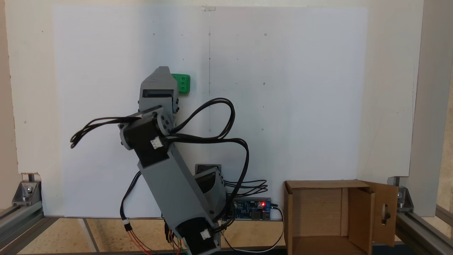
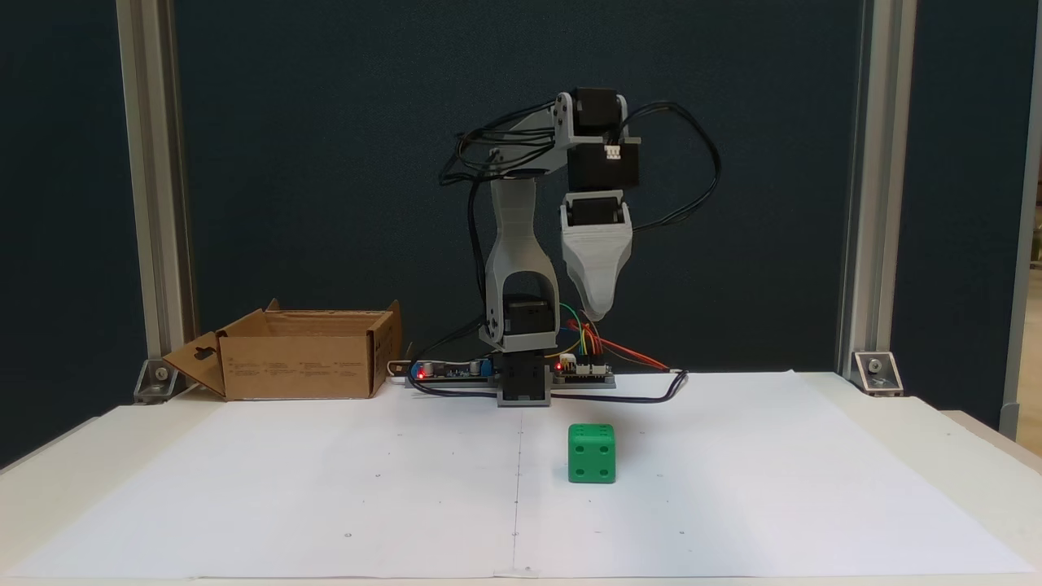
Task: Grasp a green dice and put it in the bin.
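Observation:
The green dice [image 2: 592, 453] rests on the white paper in front of the arm's base. From above, the green dice [image 1: 183, 83] is partly covered on its left by the gripper. My gripper [image 2: 598, 313] hangs pointing down, well above the table and behind the dice, holding nothing. In the view from above, the gripper [image 1: 163, 69] shows as one grey tapered piece, so its jaws lie one behind the other. The bin [image 2: 297, 366], a brown cardboard box with open flaps, stands at the back left; from above, the bin [image 1: 288, 212] is at the lower right.
A controller board [image 2: 456, 370] with red lights and loose cables [image 1: 212, 117] lies by the arm's base. Aluminium frame posts [image 2: 155, 203] stand at both back corners. The white paper [image 2: 326, 488] covers most of the table.

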Controlling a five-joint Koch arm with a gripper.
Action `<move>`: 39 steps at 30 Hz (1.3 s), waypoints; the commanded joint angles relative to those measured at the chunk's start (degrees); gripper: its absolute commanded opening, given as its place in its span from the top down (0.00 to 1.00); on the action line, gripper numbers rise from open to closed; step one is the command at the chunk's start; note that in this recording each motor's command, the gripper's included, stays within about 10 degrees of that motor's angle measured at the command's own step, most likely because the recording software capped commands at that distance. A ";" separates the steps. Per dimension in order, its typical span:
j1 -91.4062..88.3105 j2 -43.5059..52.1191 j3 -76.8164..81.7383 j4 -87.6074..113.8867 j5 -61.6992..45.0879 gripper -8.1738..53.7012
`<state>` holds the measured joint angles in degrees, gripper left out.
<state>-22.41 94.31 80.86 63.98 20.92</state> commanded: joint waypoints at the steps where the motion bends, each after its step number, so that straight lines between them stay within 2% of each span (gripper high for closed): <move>1: 0.00 0.26 -0.09 -2.02 2.90 0.17; 16: -0.62 -2.55 7.91 -10.63 3.34 0.17; 25: -0.79 -2.64 11.07 -10.63 10.11 0.17; 39: -0.88 -2.81 12.57 -13.01 10.46 0.17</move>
<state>-23.29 91.32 94.39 52.21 28.04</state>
